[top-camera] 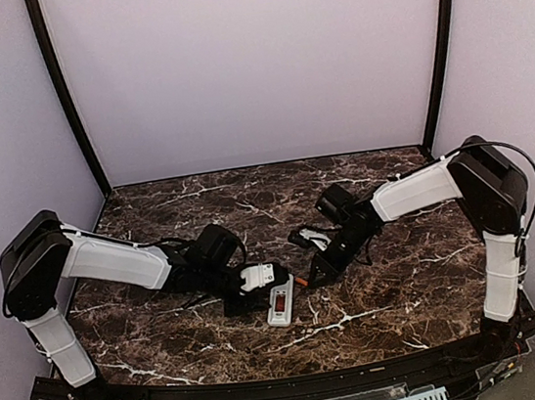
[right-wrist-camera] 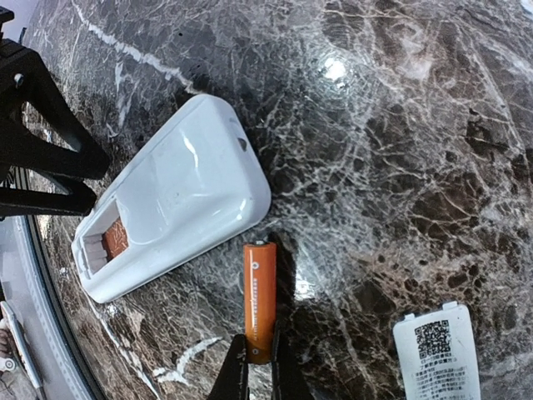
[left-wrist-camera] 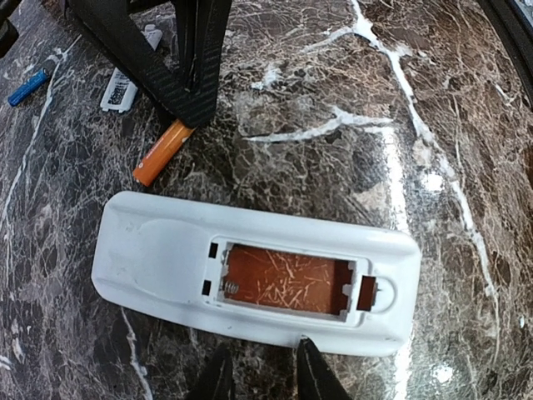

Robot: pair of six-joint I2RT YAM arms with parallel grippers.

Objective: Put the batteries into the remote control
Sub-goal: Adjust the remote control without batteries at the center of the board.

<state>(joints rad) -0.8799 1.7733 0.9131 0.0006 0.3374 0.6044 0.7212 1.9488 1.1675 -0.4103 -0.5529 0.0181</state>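
Low in the overhead frame, the left gripper (left-wrist-camera: pixel 261 371) stands slightly parted and empty beside the remote control (left-wrist-camera: pixel 166 242), which lies back-up with its battery bay (left-wrist-camera: pixel 283 279) bare. Just to the right, the right gripper (right-wrist-camera: pixel 256 367) pinches the orange battery (right-wrist-camera: pixel 259 292) by one end. Best levelled and lined up with the bay before pressing in. The blue battery (left-wrist-camera: pixel 29 86) lies apart, upper left in the left wrist view.
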